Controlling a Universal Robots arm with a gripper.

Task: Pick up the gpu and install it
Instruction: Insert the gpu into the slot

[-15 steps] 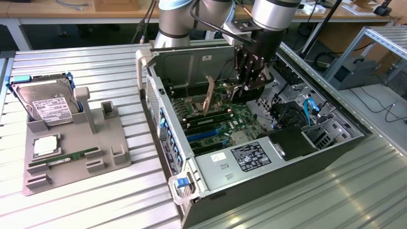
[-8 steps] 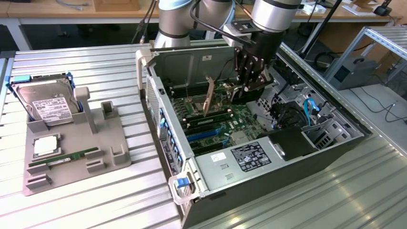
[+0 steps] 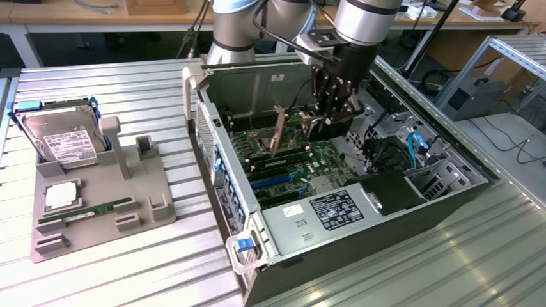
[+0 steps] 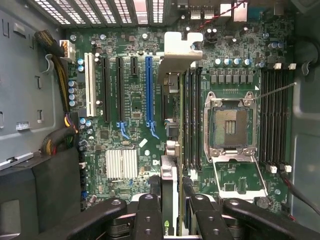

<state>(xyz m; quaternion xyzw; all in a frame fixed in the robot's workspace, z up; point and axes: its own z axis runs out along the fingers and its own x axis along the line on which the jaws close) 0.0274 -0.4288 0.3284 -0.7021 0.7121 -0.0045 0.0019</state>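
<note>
The gpu (image 4: 170, 187) hangs edge-on between my fingers, its silvery bracket (image 4: 181, 50) pointing toward the slotted rear wall of the case. My gripper (image 4: 173, 220) is shut on the card's near end. The card sits over the motherboard (image 4: 125, 135), between the long blue slot (image 4: 148, 90) and the black memory slots right next to it. I cannot tell whether its edge touches a slot. In the exterior view the gripper (image 3: 328, 121) reaches down into the open computer case (image 3: 341, 211), with the gpu's tan face (image 3: 278, 131) showing to the exterior view's left of it.
An open processor socket (image 4: 230, 125) lies beside the card. Cable bundles (image 4: 60, 135) run along the case wall. On the exterior view's left, a grey fixture (image 3: 128, 192) holds a hard drive (image 3: 64, 137), a chip (image 3: 61, 194) and a green memory stick (image 3: 85, 214).
</note>
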